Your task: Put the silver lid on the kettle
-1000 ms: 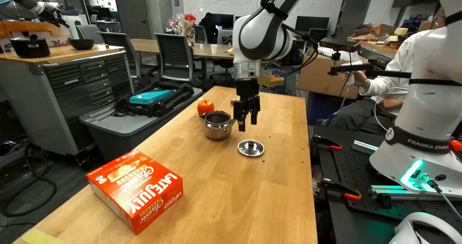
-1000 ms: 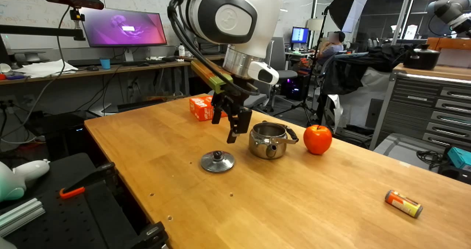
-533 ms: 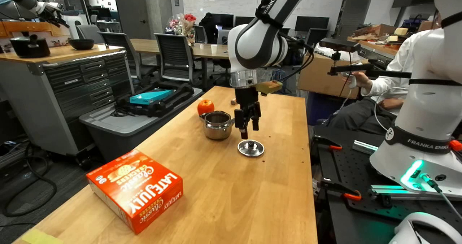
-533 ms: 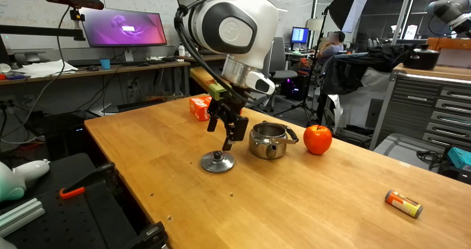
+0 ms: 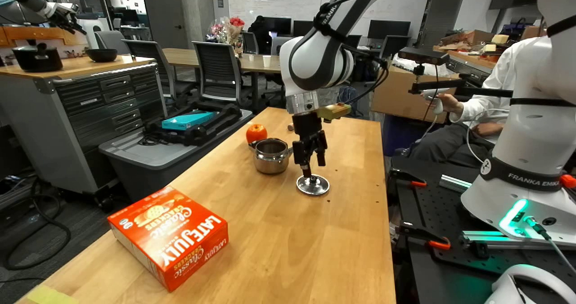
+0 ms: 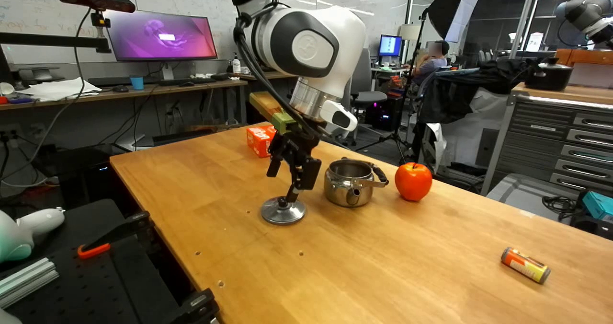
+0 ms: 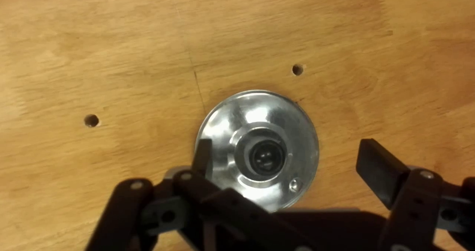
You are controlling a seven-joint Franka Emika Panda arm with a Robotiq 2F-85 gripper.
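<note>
Kettle (image 6: 348, 192) on table (image 6: 373, 276), between lid (image 6: 283, 214) and apple (image 6: 413, 181) in both exterior views. Lid flat on table, near kettle and a bit before it in both. Apple on table, just beside kettle, opposite side from lid. Cylinder (image 6: 525, 265) lying on table, well right of kettle and before it, in an exterior view. Cracker box (image 5: 168, 232) on table, well left of kettle and before it, in an exterior view. Same view: gripper (image 5: 314, 169) right of kettle, over lid, contact unclear; robot base (image 5: 522, 200) well right of kettle, off table.
</note>
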